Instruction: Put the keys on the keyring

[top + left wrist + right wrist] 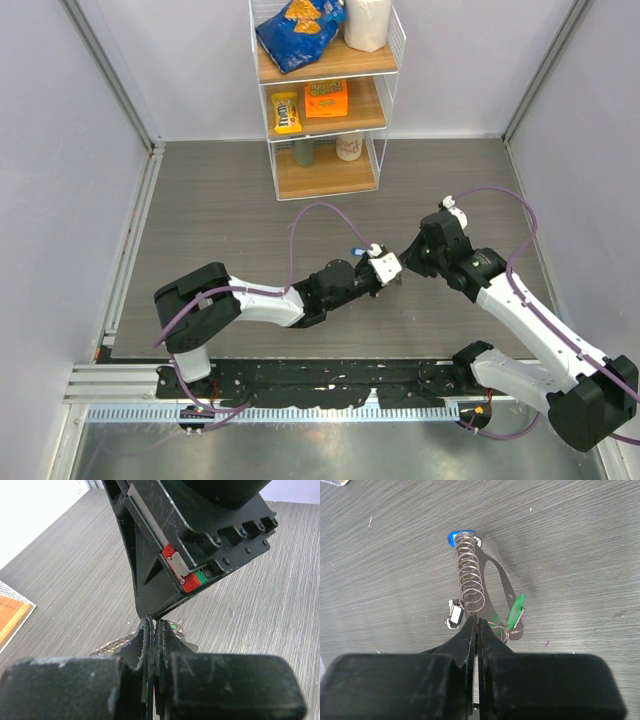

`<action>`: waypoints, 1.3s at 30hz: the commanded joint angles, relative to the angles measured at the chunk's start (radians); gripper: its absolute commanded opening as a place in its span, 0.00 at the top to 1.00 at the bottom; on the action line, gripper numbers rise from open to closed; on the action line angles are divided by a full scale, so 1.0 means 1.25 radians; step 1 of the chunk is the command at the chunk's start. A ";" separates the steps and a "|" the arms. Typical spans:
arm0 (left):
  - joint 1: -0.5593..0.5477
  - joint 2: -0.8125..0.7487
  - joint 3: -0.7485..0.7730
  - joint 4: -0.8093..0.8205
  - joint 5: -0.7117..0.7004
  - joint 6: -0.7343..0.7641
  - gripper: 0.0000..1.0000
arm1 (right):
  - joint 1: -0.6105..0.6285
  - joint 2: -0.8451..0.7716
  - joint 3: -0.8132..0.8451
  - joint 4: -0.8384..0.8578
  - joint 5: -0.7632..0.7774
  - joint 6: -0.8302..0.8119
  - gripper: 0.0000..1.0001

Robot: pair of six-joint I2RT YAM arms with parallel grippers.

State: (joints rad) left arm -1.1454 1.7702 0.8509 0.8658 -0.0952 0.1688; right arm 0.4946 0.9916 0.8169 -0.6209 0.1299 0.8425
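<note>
Grey wood-grain table lies under both arms. The right gripper is clenched on the near end of the keyring, a silvery wire coil running from its tips toward the upper middle of the right wrist view. The left gripper is clenched too, tip to tip with the right; whether it pinches anything cannot be told. A whitish-dark key sits just left of the right fingertips, a green key just right, a blue key at the coil's far end. A shelf rack stands at the overhead view's top.

Left tool closed, right tool closed
</note>
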 commanded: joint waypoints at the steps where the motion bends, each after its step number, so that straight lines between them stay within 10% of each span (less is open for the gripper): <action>1: 0.005 0.011 0.021 0.039 -0.050 0.002 1.00 | 0.007 -0.030 0.005 0.030 -0.055 0.025 0.95; 6: 0.007 0.006 0.015 0.024 -0.060 -0.001 1.00 | 0.007 -0.043 0.004 0.034 -0.074 0.032 0.95; 18: 0.016 -0.005 -0.009 0.023 -0.043 -0.028 1.00 | 0.007 -0.113 0.025 0.000 -0.081 0.040 0.57; 39: 0.033 -0.031 -0.038 0.027 -0.012 -0.052 1.00 | 0.007 -0.181 0.009 -0.029 -0.007 -0.023 0.52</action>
State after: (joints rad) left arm -1.1145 1.7699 0.8135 0.8742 -0.1181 0.1143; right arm 0.5003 0.7895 0.8158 -0.6651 0.0803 0.8562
